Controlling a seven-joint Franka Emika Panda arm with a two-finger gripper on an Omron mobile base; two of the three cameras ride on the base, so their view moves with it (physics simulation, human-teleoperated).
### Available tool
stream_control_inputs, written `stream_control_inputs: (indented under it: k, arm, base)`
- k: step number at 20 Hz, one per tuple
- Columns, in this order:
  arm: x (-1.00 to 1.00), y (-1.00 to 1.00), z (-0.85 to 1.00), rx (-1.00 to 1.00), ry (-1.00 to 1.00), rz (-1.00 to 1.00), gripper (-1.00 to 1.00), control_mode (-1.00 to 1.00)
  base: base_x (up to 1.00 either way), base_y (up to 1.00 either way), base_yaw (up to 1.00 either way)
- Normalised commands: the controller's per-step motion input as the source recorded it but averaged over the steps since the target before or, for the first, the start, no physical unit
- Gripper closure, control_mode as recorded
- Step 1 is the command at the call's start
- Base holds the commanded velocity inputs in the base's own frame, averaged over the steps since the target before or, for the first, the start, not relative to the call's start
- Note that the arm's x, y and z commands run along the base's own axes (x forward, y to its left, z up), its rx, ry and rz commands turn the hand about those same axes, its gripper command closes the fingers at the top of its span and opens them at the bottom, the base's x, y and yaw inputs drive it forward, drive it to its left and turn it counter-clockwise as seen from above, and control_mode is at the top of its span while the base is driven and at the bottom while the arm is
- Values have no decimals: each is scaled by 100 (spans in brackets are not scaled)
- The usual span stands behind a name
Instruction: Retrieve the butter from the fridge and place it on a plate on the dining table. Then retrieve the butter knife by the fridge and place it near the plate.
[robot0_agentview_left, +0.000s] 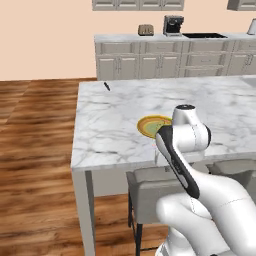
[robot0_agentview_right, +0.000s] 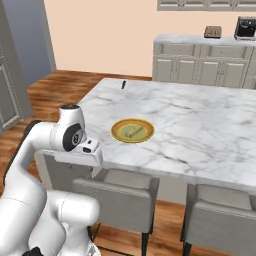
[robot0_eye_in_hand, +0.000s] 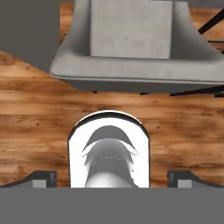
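Observation:
The plate (robot0_agentview_right: 132, 130), with its orange-yellow rim, lies on the white marble dining table (robot0_agentview_right: 200, 125) near the front edge. A pale-yellow stick of butter (robot0_agentview_right: 133, 132) rests in its middle. In the left base view my arm's wrist partly covers the plate (robot0_agentview_left: 150, 125). The butter knife (robot0_agentview_left: 106, 86) (robot0_agentview_right: 123, 84), small and dark, lies at the table's far left corner. My arm is folded in front of the table's near edge, well away from both. In the hand view the gripper (robot0_eye_in_hand: 113, 178) points down at the wooden floor, open, with nothing between its fingers.
Grey chairs (robot0_agentview_right: 117, 192) (robot0_eye_in_hand: 131, 43) are tucked under the table's near side, just below my arm. A beige cabinet counter (robot0_agentview_left: 165, 55) with a toaster and coffee machine runs along the back wall. A tall grey front (robot0_agentview_right: 10, 85) stands at the far left; I cannot tell if it is the fridge.

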Motion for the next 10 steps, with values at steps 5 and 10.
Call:
stream_control_inputs:
  k: [5,10]
  arm:
    - [0,0,0,0,0,0,-100,100]
    - [0,0,0,0,0,0,-100,100]
  base:
    - [-53,50,15]
    - [-14,78,20]
